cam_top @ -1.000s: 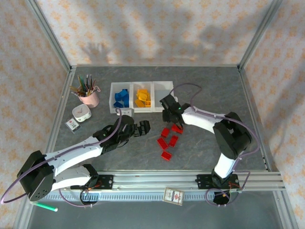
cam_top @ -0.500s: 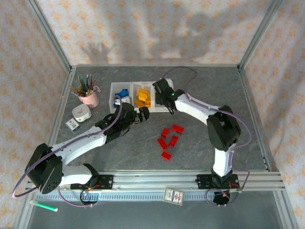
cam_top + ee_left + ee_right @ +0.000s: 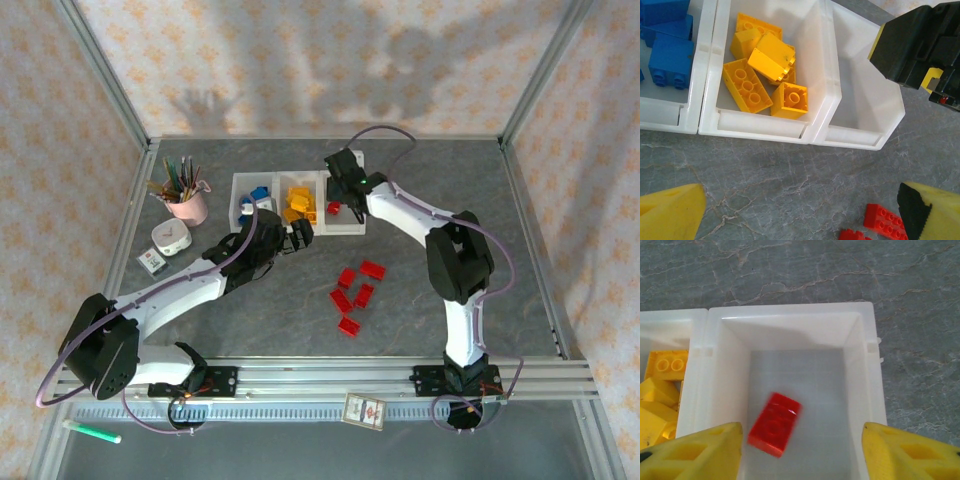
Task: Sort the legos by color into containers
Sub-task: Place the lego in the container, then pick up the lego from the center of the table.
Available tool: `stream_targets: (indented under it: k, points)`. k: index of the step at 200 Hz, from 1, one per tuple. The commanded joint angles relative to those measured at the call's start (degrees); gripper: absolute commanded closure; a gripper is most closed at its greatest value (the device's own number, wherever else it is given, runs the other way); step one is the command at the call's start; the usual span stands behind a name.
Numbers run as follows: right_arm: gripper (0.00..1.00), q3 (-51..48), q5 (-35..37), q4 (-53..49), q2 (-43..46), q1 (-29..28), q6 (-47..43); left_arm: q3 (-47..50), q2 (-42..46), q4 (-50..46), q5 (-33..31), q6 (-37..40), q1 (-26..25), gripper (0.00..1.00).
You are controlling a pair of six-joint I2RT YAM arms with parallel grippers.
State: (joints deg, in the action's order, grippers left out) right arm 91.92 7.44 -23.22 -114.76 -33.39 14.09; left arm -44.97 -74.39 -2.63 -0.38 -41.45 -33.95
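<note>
In the right wrist view the red brick (image 3: 775, 424) is smeared at its edges, so its studs cannot be counted, and I cannot tell whether it rests on the floor or hangs just above it. It is inside the right-hand bin (image 3: 867, 370) of the tray (image 3: 760, 126), tilted and clear of the walls. The right gripper (image 3: 802, 450) is spread wide over that bin with nothing in its grasp, and its yellow fingertips (image 3: 695, 452) are cut off by the lower edge. The left gripper (image 3: 800, 212) is likewise parted and empty, poised over bare table (image 3: 790, 170) just in front of the tray. Only its two tips show, in the bottom corners. In that view the black body of the right gripper hides the bin's far right corner. Yellow bricks (image 3: 765, 70) are heaped in the middle bin, and blue bricks (image 3: 665, 45), cut off at the left edge, lie in the left one. From above, the left arm covers part of the tray's near wall. No writing can be read: the card (image 3: 364, 410) on the front rail and the small box (image 3: 152, 262) carry print too small to make out. Five loose red bricks (image 3: 363, 294) lie on the table near the tray, between the two arms. A pink cup (image 3: 188, 207) of pens and a white round object (image 3: 172, 238) stand left of the tray. A green marker (image 3: 95, 432) lies at the front left, beyond the rail.
</note>
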Motion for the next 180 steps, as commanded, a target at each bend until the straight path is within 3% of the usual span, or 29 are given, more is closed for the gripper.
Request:
stream_targets:
  k: [1, 69, 180]
  points:
    - [0.34, -1.80, -1.38, -0.25, 4.20, -0.19, -0.15, -1.61, 1.05, 0.38, 0.27, 1.51, 0.56, 0.01]
    - [0.25, -17.57, -4.55, 2.12, 17.20, -0.28, 4.44, 2.70, 5.71, 1.23, 4.56, 0.76, -0.04, 0.01]
    - [0.07, -41.74, 1.67, 0.64, 32.19, -3.70, 22.04, 9.54, 8.91, 2.97, 3.65, -4.03, -7.82, 0.01]
